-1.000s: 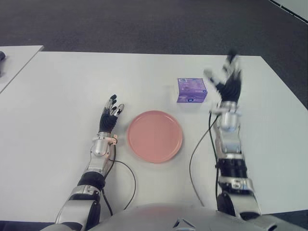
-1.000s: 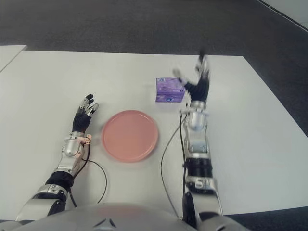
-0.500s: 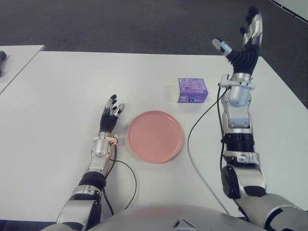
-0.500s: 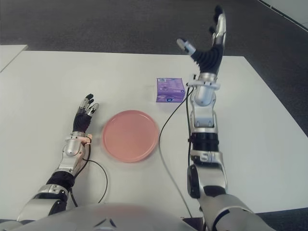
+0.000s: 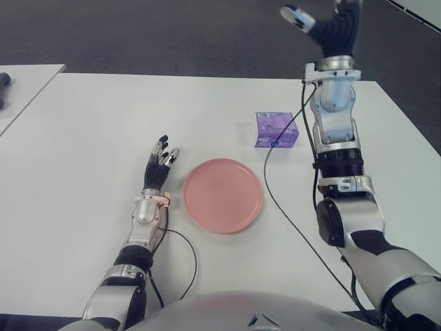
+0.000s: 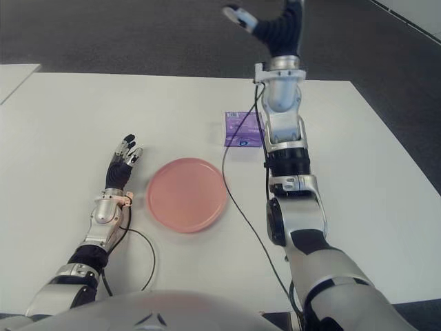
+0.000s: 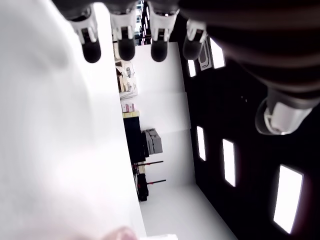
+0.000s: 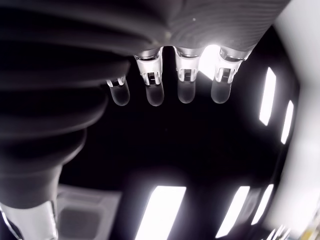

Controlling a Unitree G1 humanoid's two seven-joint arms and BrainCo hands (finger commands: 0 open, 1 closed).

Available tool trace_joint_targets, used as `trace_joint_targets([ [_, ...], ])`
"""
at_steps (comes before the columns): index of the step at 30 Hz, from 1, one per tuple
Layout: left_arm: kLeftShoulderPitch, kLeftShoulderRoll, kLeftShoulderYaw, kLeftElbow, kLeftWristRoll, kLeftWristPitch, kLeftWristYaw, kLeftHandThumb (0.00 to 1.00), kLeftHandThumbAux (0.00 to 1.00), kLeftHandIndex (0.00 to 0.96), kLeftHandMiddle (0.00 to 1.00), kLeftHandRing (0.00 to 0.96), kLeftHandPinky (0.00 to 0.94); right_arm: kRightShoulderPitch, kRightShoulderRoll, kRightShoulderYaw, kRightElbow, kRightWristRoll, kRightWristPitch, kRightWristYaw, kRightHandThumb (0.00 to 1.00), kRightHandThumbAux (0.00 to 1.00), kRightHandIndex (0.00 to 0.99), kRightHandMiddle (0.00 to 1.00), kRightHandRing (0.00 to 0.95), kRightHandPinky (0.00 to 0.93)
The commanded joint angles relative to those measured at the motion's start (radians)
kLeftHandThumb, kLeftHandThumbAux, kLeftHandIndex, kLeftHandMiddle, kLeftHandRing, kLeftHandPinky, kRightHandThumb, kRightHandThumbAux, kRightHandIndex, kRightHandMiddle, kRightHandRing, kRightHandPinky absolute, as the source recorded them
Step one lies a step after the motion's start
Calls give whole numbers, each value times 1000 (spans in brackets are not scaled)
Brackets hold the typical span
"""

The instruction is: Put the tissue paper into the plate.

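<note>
Currently our right hand [image 5: 324, 24] hovers raised, fingers spread, empty, beyond the tissue pack [image 5: 275, 129]; pink plate [image 5: 222, 195] waits beside our relaxed left hand [image 5: 158, 167] on the worktop [image 5: 83, 138].

right robot hand [image 5: 329, 22] fingertips cropped by frame edge

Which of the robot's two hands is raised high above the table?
The right hand, lifted beyond the purple tissue pack with fingers spread. The left hand shows low, left of the pink plate.
</note>
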Motion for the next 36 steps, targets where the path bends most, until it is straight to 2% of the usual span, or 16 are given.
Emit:
trace_joint_targets([
  [1, 25, -1, 7, 36, -7, 7, -7, 0, 421, 0, 0, 0, 0, -11, -83, 57, 85, -75, 21, 76, 373, 632, 13, 27, 17, 6],
  [4, 25, 0, 8, 37, -9, 8, -8, 0, 426, 0, 0, 0, 0, -15, -89, 71, 87, -93, 25, 83, 380, 604, 4, 21, 10, 1],
  [7, 25, 2, 9, 39, -7, 6, -8, 0, 431, 0, 0, 0, 0, -66, -85, 127, 173, -161, 25, 69, 391, 584, 1, 8, 3, 0],
  [8, 24, 2, 10, 40, -6, 5, -8, 0, 432, 0, 0, 0, 0, 43, -142, -482, 483, -143, 216, 110, 400, 561, 0, 5, 2, 0],
  [9, 24, 1, 10, 42, -5, 4, -8, 0, 432, 0, 0, 0, 0, 130, -185, -944, 708, -124, 359, 143, 405, 545, 0, 4, 1, 0],
  [10, 23, 1, 11, 42, -5, 6, -8, 0, 433, 0, 0, 0, 0, 186, -213, -1272, 857, -52, 455, 161, 414, 522, 0, 2, 1, 0],
  [11, 22, 0, 12, 43, -4, 7, -9, 0, 434, 0, 0, 0, 0, 214, -227, -1442, 931, -1, 503, 170, 432, 425, 0, 1, 0, 0],
  [12, 21, 0, 13, 44, -5, 10, -10, 0, 434, 0, 0, 0, 0, 53, -185, -735, 762, -168, 284, 157, 439, 390, 0, 1, 0, 0],
  [13, 20, -1, 13, 47, -5, 10, -11, 0, 436, 0, 0, 0, 0, -87, -138, -191, 666, -320, 130, 150, 446, 350, 0, 0, 0, 0],
  [14, 19, -1, 13, 50, -4, 10, -11, 0, 438, 0, 0, 0, 0, -182, -104, 172, 607, -436, 26, 146, 446, 322, 0, 0, 0, 0],
  [15, 16, -1, 14, 56, -5, 6, -13, 0, 438, 0, 0, 0, 0, -241, -66, 368, 646, -523, -8, 113, 447, 312, 0, 0, 0, 0],
  [18, 9, -1, 16, 70, -5, -5, -18, 0, 435, 0, 0, 0, 0, -254, -28, 406, 774, -583, 17, 41, 430, 278, 0, 0, 0, 0],
  [25, 0, -1, 14, 98, 5, -28, -3, 0, 421, 0, 0, 0, 0, -238, -42, 484, 832, -635, -2, -27, 387, 247, 0, 0, 0, 0],
  [31, -2, -2, 15, 113, 10, -42, 5, 0, 415, 0, 0, 0, 0, -231, -53, 552, 875, -657, -17, -51, 363, 235, 0, 0, 0, 0],
  [36, 7, -6, 16, 96, 6, -27, 4, 0, 417, 0, 0, 0, 0, -239, -63, 597, 906, -673, 27, -45, 360, 229, 0, 0, 0, 0],
])
